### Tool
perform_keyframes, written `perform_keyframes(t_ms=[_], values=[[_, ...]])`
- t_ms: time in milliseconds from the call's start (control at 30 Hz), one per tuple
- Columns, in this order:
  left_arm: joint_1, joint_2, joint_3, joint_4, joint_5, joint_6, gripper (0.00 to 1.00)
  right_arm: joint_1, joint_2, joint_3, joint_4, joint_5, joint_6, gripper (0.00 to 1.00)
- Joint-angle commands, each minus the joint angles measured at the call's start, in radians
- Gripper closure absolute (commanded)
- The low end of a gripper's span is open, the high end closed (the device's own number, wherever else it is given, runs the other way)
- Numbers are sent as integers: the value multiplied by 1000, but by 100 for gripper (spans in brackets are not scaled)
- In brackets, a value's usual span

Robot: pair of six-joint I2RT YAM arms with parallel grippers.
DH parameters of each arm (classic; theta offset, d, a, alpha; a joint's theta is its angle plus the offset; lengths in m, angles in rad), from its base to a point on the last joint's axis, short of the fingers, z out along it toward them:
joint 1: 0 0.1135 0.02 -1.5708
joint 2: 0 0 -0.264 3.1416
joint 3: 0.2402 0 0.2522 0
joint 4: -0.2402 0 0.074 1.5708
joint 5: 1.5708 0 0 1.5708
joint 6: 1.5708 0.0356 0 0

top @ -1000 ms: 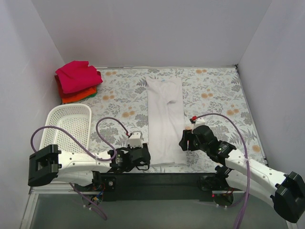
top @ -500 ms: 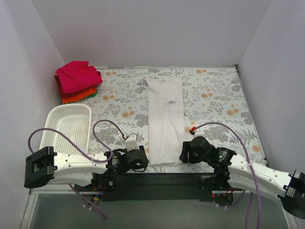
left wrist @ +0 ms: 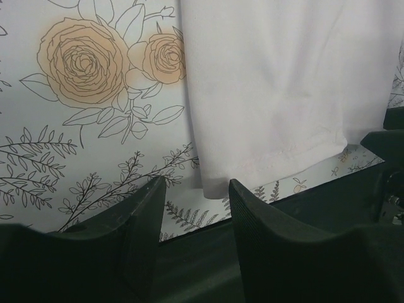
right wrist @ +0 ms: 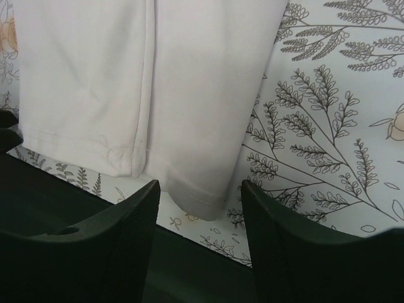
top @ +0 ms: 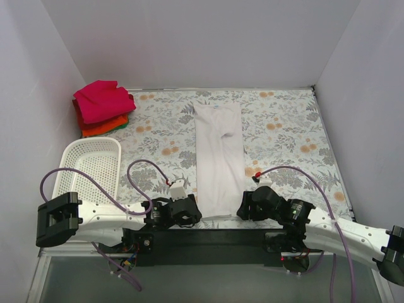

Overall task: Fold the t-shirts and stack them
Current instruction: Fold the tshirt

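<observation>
L gripper (left wrist: 197, 189) and R gripper (right wrist: 201, 189), at near table edge: fingers spread apart, each pair framing one near hem corner of the white t-shirt (top: 219, 158), cloth not pinched. Shirt lies flat, a narrow strip running near to far, mid floral table (top: 284, 132). Left: mesh basket (top: 88, 165). Far-left corner: folded pink/orange/green stack (top: 101, 107).

White t-shirt (top: 219, 158) flat, folded lengthwise.

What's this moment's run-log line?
white t-shirt: lengthwise strip, flat | left gripper: open, near-left hem corner | right gripper: open, near-right hem corner | folded stack: far-left corner
</observation>
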Motion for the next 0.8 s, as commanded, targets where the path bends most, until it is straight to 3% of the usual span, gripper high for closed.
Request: perform_keyframes(t_ms=[0,567,767], values=[[3,3,-1,27,5,-13,58,43,-9,-16,-66,19,73,51],[3,57,-2,105,59,-13,62,95,17,-19,-70,71,113,60],[3,61,-10,100,56,-23,74,98,29,-15,-56,73,104,73]])
